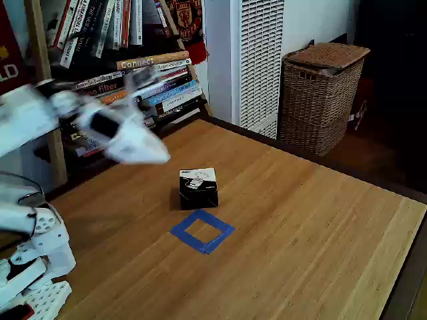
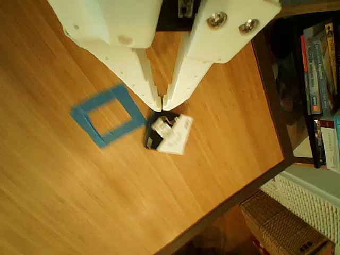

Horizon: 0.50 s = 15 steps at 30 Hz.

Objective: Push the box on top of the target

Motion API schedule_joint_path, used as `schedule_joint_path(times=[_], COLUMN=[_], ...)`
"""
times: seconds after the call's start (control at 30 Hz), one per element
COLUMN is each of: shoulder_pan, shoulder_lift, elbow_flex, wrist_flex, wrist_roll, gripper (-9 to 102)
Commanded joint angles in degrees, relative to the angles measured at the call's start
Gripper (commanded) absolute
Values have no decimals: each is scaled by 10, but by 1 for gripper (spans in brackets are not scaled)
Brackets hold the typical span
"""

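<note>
A small black box with a white, black-printed top face [image 1: 198,187] sits upright on the wooden desk [image 1: 300,220], just beyond the hollow square of blue tape [image 1: 202,231] in the fixed view, its near edge close to the tape's far corner but outside the outline. The box is nearly cubic, with no clear long axis; in the other view [image 2: 169,133] it lies turned at an angle to the tape square [image 2: 108,116], which sits just beside it to the left. The white end effector [image 2: 161,104] hangs above the box, its two fingers drawn nearly together at the tips and holding nothing. In the fixed view the white arm [image 1: 123,137] appears motion-blurred over the desk's far left, before stacked books [image 1: 150,83]. A wicker basket [image 1: 320,93] stands behind the desk.
</note>
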Motion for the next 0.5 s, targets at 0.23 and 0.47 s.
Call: schedule_joint_path(times=[0.23, 0.47], shoulder_pan=[-29, -32], shoulder_lift=[-193, -241], elbow_flex=[-130, -148], wrist_flex=[-99, -142], wrist_roll=[-42, -76], gripper=[0, 0])
